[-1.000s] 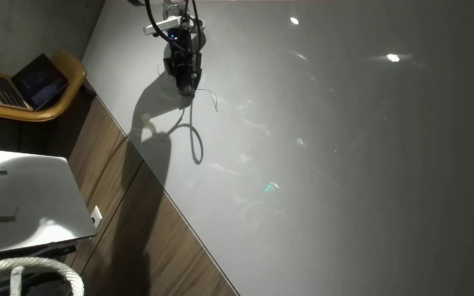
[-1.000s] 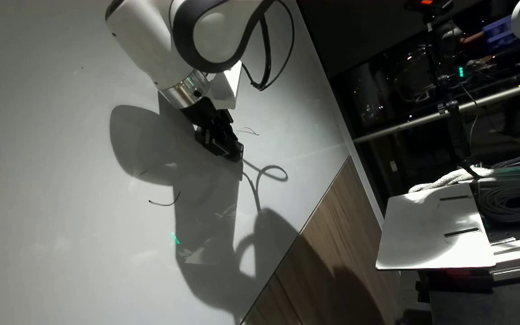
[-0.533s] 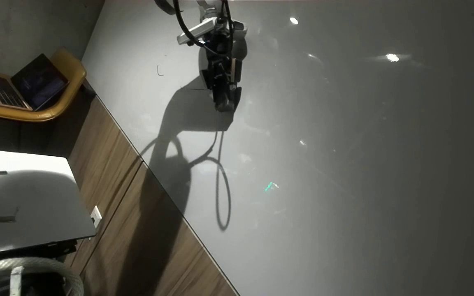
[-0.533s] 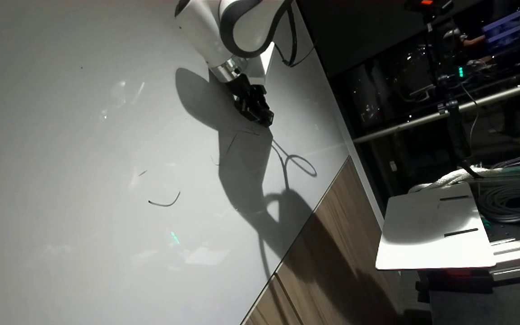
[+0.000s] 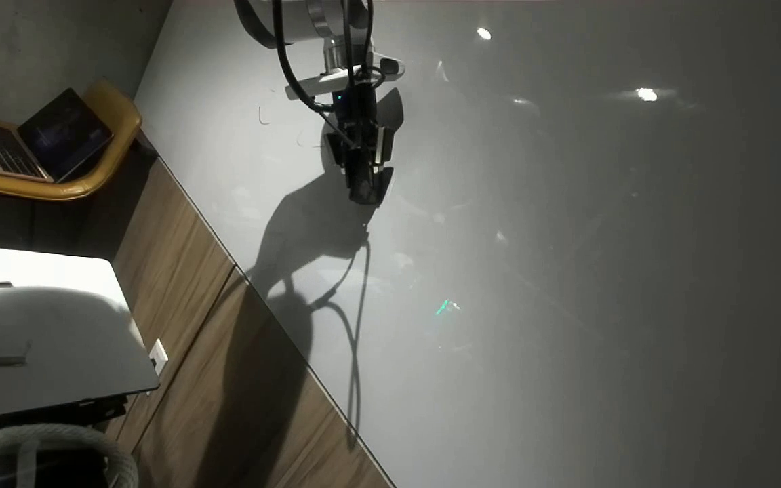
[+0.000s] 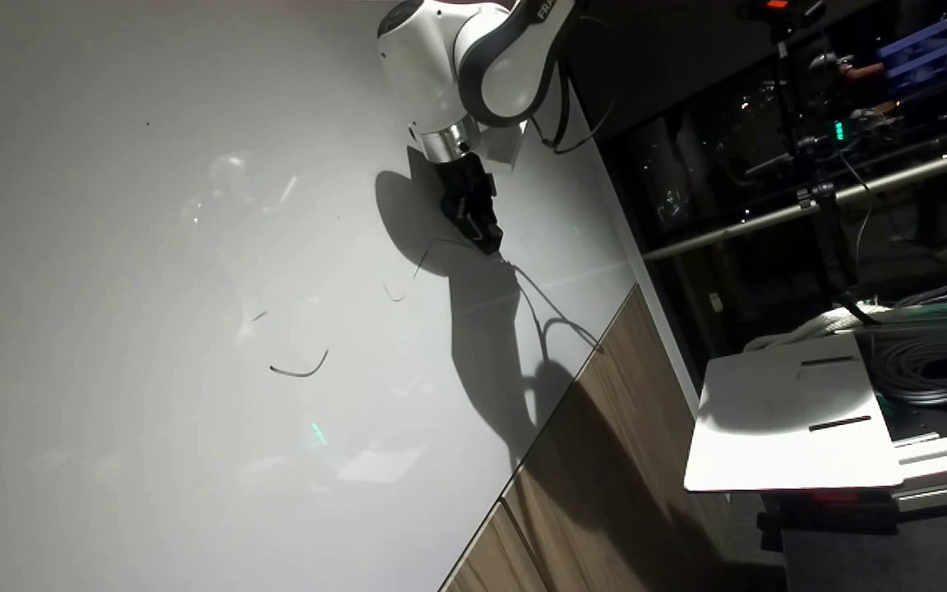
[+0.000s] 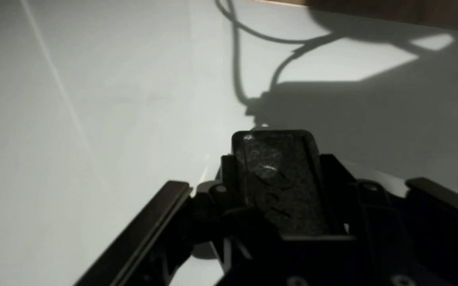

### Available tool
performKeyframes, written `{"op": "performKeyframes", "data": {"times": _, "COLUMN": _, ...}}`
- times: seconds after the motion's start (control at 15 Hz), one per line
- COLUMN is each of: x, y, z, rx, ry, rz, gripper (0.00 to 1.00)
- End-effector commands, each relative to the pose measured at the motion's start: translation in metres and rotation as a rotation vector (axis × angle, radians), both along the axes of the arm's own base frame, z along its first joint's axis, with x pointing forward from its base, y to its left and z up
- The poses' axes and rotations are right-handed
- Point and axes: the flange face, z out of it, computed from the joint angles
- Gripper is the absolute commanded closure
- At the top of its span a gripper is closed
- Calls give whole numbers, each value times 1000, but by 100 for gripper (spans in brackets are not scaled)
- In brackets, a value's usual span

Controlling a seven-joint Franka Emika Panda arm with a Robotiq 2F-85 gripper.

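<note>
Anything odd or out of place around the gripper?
A curved dark stroke stands out on the white surface, with fainter ones nearer the gripper: they look like stray marks against the pale finish. Nothing looks spilled.

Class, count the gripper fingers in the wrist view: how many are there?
2: one finger lies against the dark block on the picture's left, the other finger on the picture's right. Deep shadow below may hide parts of them.
</note>
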Motion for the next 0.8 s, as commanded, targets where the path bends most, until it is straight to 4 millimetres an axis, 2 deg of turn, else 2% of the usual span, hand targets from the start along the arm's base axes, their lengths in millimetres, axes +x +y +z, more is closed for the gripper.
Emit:
{"op": "performKeyframes", "data": {"times": 0.0, "x": -4, "y": 25, "z": 11, "rx": 45, "ry": -35, "rz": 85, "gripper": 71}}
{"op": "performKeyframes", "data": {"times": 0.2, "x": -2, "y": 24, "z": 25, "rx": 45, "ry": -16, "rz": 91, "gripper": 71}}
{"op": "performKeyframes", "data": {"times": 0.33, "x": -1, "y": 35, "z": 34, "rx": 58, "ry": -14, "rz": 107, "gripper": 71}}
{"op": "performKeyframes", "data": {"times": 0.47, "x": 1, "y": 57, "z": 32, "rx": 72, "ry": -15, "rz": 131, "gripper": 71}}
{"op": "performKeyframes", "data": {"times": 0.73, "x": 6, "y": 117, "z": 15, "rx": 84, "ry": -3, "rz": 199, "gripper": 71}}
